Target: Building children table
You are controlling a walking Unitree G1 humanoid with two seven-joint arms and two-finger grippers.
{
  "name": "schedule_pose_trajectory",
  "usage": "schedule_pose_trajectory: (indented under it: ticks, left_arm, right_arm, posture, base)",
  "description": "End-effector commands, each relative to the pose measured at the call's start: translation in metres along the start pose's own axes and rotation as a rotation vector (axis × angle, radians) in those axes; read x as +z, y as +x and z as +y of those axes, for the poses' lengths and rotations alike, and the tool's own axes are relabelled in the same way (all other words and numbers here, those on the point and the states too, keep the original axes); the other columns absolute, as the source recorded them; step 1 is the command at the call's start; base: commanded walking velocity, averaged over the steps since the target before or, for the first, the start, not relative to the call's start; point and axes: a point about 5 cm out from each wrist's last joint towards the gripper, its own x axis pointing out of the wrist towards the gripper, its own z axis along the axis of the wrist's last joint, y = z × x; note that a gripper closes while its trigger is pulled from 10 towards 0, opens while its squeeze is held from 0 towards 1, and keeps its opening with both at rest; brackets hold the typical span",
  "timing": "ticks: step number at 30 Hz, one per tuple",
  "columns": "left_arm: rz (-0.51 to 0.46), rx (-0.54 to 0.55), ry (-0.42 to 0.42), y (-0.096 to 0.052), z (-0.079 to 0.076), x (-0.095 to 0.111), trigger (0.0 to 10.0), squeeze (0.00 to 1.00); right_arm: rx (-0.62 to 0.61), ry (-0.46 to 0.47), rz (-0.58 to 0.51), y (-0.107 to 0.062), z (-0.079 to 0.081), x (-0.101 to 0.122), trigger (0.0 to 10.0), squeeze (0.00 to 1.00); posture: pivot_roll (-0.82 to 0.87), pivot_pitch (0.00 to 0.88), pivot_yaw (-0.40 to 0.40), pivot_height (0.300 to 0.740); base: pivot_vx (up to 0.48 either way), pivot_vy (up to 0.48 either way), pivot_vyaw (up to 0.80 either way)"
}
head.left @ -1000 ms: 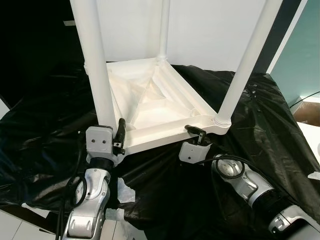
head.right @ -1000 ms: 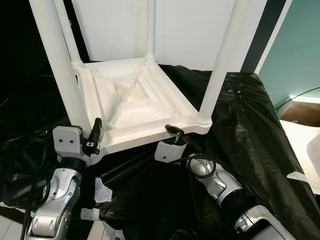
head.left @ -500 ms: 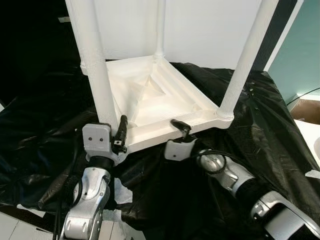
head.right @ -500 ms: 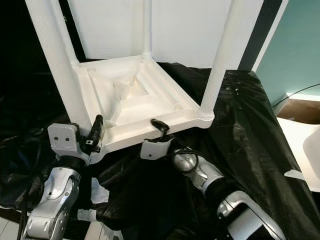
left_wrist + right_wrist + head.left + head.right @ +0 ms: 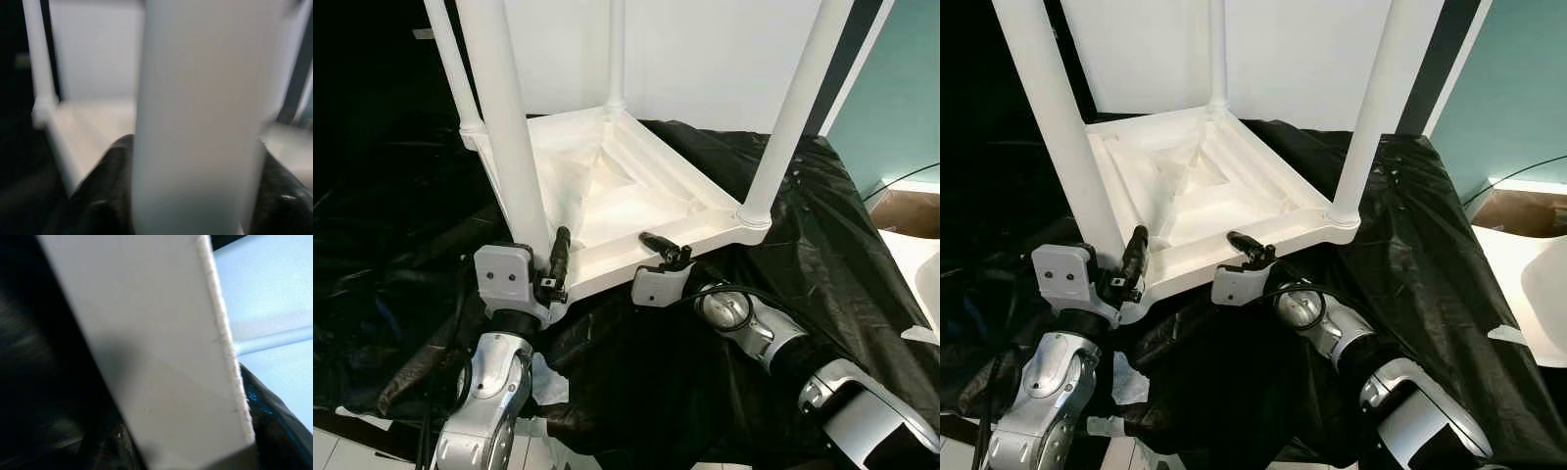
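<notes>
A white children's table [image 5: 607, 191] lies upside down on a black-covered surface, with its legs pointing up. My left gripper [image 5: 546, 259] is shut on the base of the near-left leg [image 5: 514, 147]. In the left wrist view that leg [image 5: 195, 122] stands between the black fingers [image 5: 100, 196]. My right gripper [image 5: 662, 253] is shut on the table's near rim [image 5: 617, 274], about midway between the two near legs. The rim [image 5: 161, 357] crosses the right wrist view as a white slab. The near-right leg [image 5: 793, 108] stands free.
A black plastic sheet [image 5: 822, 225] covers the work surface and hangs over its front. A white panel [image 5: 705, 59] stands behind the table. A teal wall [image 5: 901, 88] and a cardboard box [image 5: 913, 208] are at the right. Pieces of white tape [image 5: 548, 377] stick to the sheet near my left arm.
My right gripper has moved left along the near rim, away from the near-right leg. The left gripper stays on its leg. The view has shifted a little.
</notes>
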Motion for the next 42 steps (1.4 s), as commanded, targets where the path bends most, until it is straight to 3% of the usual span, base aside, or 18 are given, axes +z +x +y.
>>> schedule_pose_trajectory:
  ticks: [1,6,7,9,10,16,20,21,22,23,24,26,27,29,30,32,34,42]
  left_arm:
    - [-0.096,-0.168,0.003,0.001,-0.013,0.016,10.0,1.00]
    - [-0.105,-0.152,-0.018,0.002,-0.013,0.017,10.0,1.00]
    - [-0.115,-0.156,-0.088,0.002,-0.015,0.020,10.0,0.00]
    - [-0.105,-0.184,-0.182,-0.001,-0.016,0.022,10.0,0.00]
    - [-0.050,-0.272,-0.303,-0.015,-0.019,0.019,10.0,0.00]
    - [0.054,-0.326,-0.379,-0.041,-0.016,0.005,10.0,0.00]
    - [0.150,-0.227,-0.367,-0.060,-0.005,-0.022,10.0,0.00]
    - [0.167,-0.211,-0.361,-0.062,-0.004,-0.028,10.0,0.00]
    - [0.170,-0.183,-0.354,-0.060,-0.003,-0.032,10.0,0.00]
    - [0.170,-0.183,-0.354,-0.060,-0.003,-0.032,10.0,0.00]
    - [0.167,-0.148,-0.355,-0.058,-0.001,-0.035,10.0,0.00]
    - [0.182,-0.089,-0.347,-0.057,0.005,-0.041,10.0,0.00]
    - [0.195,-0.070,-0.339,-0.059,0.008,-0.044,10.0,0.00]
    - [0.195,-0.070,-0.339,-0.059,0.008,-0.044,10.0,0.00]
    - [0.198,-0.025,-0.325,-0.062,0.014,-0.048,10.0,0.00]
    - [0.179,0.017,-0.350,-0.066,0.020,-0.049,10.0,0.00]
    - [0.072,0.096,-0.472,-0.075,0.033,-0.041,10.0,0.00]
    - [-0.047,0.056,-0.504,-0.079,0.037,-0.028,10.0,0.00]
  right_arm:
    - [-0.027,0.034,-0.001,0.001,0.000,0.001,0.0,0.00]
    - [-0.049,0.040,0.016,0.002,-0.002,-0.002,0.0,0.00]
    - [-0.062,0.041,0.027,0.002,-0.003,-0.003,0.0,0.00]
    - [-0.076,0.038,0.036,0.003,-0.004,-0.004,0.0,0.00]
    - [-0.104,0.031,0.047,0.003,-0.006,-0.006,0.0,0.00]
    - [-0.135,0.017,0.051,0.003,-0.009,-0.007,0.0,0.00]
    - [-0.163,-0.048,0.043,0.005,-0.011,-0.007,0.0,0.00]
    - [-0.172,-0.064,0.045,0.006,-0.011,-0.006,1.3,0.00]
    - [-0.176,-0.058,0.045,0.006,-0.011,-0.006,5.1,0.00]
    - [-0.176,-0.058,0.045,0.006,-0.011,-0.006,5.1,0.00]
    - [-0.183,-0.048,0.045,0.006,-0.011,-0.005,3.2,0.00]
    - [-0.191,-0.033,0.048,0.007,-0.010,-0.004,4.2,0.00]
    - [-0.192,-0.030,0.050,0.007,-0.010,-0.004,2.7,0.00]
    - [-0.192,-0.030,0.050,0.007,-0.010,-0.004,2.7,0.00]
    - [-0.194,-0.017,0.055,0.007,-0.010,-0.005,0.0,0.00]
    - [-0.198,-0.005,0.063,0.007,-0.010,-0.006,0.0,0.00]
    - [-0.214,0.014,0.088,0.007,-0.013,-0.011,0.0,0.00]
    - [-0.228,0.034,0.135,0.006,-0.015,-0.018,0.0,0.00]
  posture:
    - [0.16,0.000,-0.017,0.740]
    - [0.15,0.000,-0.010,0.740]
    - [0.15,0.000,-0.009,0.740]
    - [0.15,0.000,-0.005,0.740]
    - [0.15,0.000,-0.004,0.740]
    - [0.15,0.000,-0.003,0.740]
    - [0.15,0.000,-0.002,0.740]
    - [0.16,0.000,-0.009,0.740]
    - [0.16,0.000,-0.009,0.740]
    - [0.16,0.000,-0.009,0.740]
    - [0.17,0.000,-0.011,0.740]
    - [0.17,0.000,-0.011,0.740]
    - [0.17,0.000,-0.011,0.740]
    - [0.17,0.000,-0.011,0.740]
    - [0.17,0.000,-0.011,0.740]
    - [0.15,0.000,-0.006,0.740]
    - [0.15,0.000,-0.006,0.740]
    - [0.15,0.000,-0.010,0.740]
  base:
    - [0.000,0.000,0.00]
    - [0.000,0.000,0.00]
    - [0.000,0.000,0.00]
    - [0.000,0.000,0.00]
    - [0.000,0.000,0.00]
    - [0.000,0.000,0.00]
    - [0.000,0.000,0.00]
    - [0.000,0.000,0.00]
    - [0.000,0.000,0.00]
    - [0.000,0.000,0.00]
    - [0.000,0.000,0.00]
    - [0.000,0.000,0.00]
    - [0.000,0.000,0.00]
    - [0.000,0.000,0.00]
    - [0.000,0.000,0.00]
    - [0.000,0.000,0.00]
    - [0.000,0.000,0.00]
    - [0.000,0.000,0.00]
